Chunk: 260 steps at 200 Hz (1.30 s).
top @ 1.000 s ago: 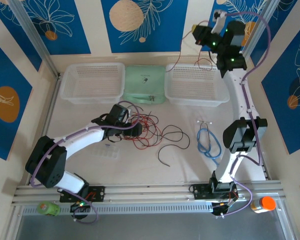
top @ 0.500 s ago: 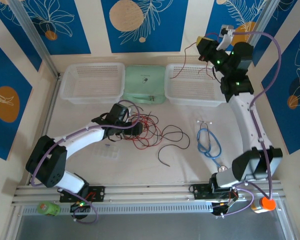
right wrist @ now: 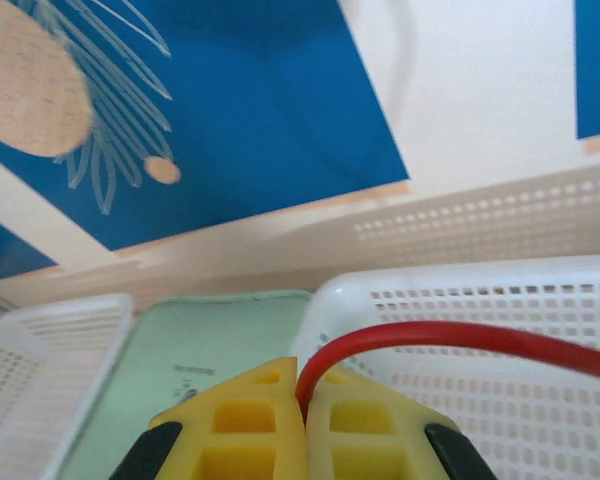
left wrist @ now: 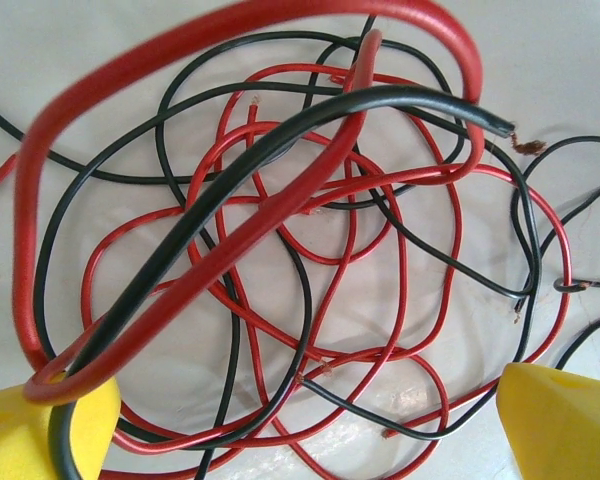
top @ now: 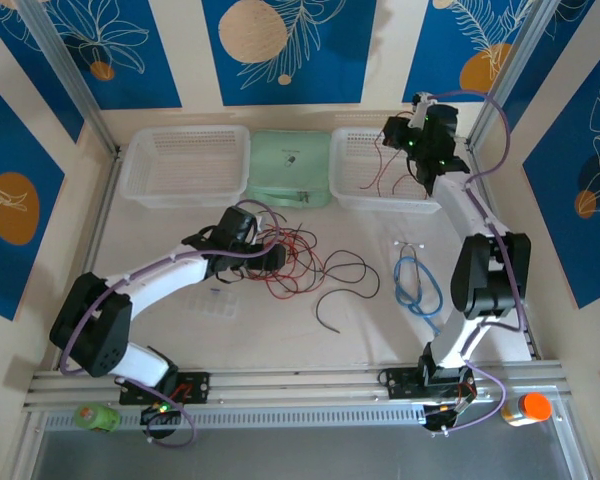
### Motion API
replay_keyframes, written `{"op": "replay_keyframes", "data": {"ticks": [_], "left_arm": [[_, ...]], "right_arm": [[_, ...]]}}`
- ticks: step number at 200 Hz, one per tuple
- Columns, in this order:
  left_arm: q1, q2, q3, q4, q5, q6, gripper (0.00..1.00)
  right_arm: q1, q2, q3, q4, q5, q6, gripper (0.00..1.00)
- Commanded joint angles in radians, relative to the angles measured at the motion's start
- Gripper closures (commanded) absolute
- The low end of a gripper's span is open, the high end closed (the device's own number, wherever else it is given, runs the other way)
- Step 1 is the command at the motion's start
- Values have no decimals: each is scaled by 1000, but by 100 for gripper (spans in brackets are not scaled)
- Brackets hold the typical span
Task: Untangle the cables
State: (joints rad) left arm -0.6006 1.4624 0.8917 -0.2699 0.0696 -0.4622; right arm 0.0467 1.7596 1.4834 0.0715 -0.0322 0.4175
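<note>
**A:** Start wide. What's on the table (top: 310, 335)?

**B:** Two white baskets at the far edge, the left basket (top: 185, 165) and the right basket (top: 365, 172), with a pale green case (top: 291, 168) between them. The cables (top: 305, 262) lie in a red-and-black heap near the middle, in front of the case (the light blue coil (top: 417, 283) off to the right isn't part of the job).

**A:** And the arms?

**B:** The right gripper (top: 394, 134) is up over the right basket. Its yellow pads are pressed together on one red cable (right wrist: 460, 340), which arcs away above the basket's mesh. The left gripper (left wrist: 300, 430) hangs low over the heap, jaws spread wide with nothing clamped. A red loop and a black strand pass close by one pad.

**A:** So which step is this?

**B:** I'd judge that one strand has been pulled free and is about to go into the right basket. Next, the right jaws need to part so it falls inside the rim. Then the left should close on a single strand, ideally one lying on top with a free end, not at a crossing.
</note>
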Motion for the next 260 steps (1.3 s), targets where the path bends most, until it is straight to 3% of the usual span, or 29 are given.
{"op": "replay_keyframes", "data": {"ticks": [1, 36, 98, 121, 157, 174, 208, 226, 260], "left_arm": [[-8, -27, -7, -13, -17, 9, 4], [-8, -21, 1, -12, -21, 5, 4], [-8, -61, 62, -68, -20, 21, 4], [-8, -79, 103, -95, -11, 35, 3], [-8, -80, 152, -133, -2, 45, 3], [-9, -82, 165, -150, 4, 42, 3], [-10, -94, 192, -213, -4, 39, 3], [-10, -103, 207, -254, -15, 44, 3], [-10, -131, 212, -301, -36, 33, 3]], "right_arm": [[-1, 9, 143, -7, 43, -61, 100], [0, 89, 255, -159, 73, -97, 100], [-5, 136, 120, -359, 159, -53, 100], [-20, 229, 203, -505, 168, -32, 100], [-39, 426, 511, -851, 204, -13, 100], [-45, 492, 605, -950, 199, -2, 89], [-54, 496, 620, -981, 182, 19, 65], [-56, 467, 629, -991, 173, 11, 51], [-38, 338, 595, -991, 177, -32, 35]]}}
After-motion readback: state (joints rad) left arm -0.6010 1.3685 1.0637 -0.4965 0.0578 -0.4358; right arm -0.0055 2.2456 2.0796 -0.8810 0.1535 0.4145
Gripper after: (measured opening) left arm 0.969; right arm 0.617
